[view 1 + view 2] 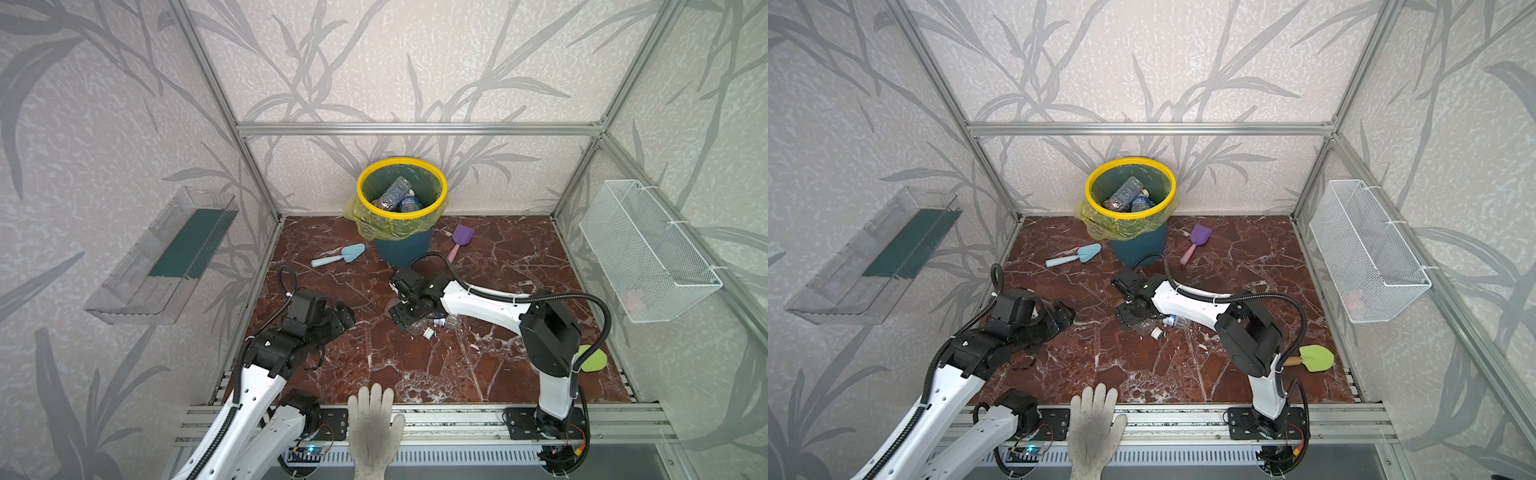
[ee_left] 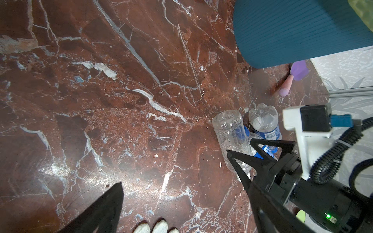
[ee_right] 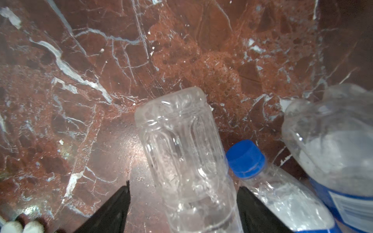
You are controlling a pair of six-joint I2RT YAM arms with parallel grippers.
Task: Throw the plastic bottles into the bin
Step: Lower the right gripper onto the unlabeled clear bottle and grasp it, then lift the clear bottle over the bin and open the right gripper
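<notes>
Right hand (image 3: 183, 184) is spread around a clear bottle (image 3: 177, 131), one finger clearly off it; the bottle's neck is cut off at the frame's bottom; two blue-labelled bottles (image 3: 333, 141) lie lower right; from above the hand hides most of them; left hand (image 1: 345, 318) wide, empty, left of centre; red marble counter (image 1: 415, 365); bin (image 1: 401, 160), top centre, holds others.

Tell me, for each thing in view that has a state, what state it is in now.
bin: upright, bottles inside.
clear bottle: lying on the table, between the right fingers.
blue-capped bottle: lying, cap on.
blue-labelled bottle: lying.
left gripper: open, empty.
right gripper: open, straddling the clear bottle.
</notes>
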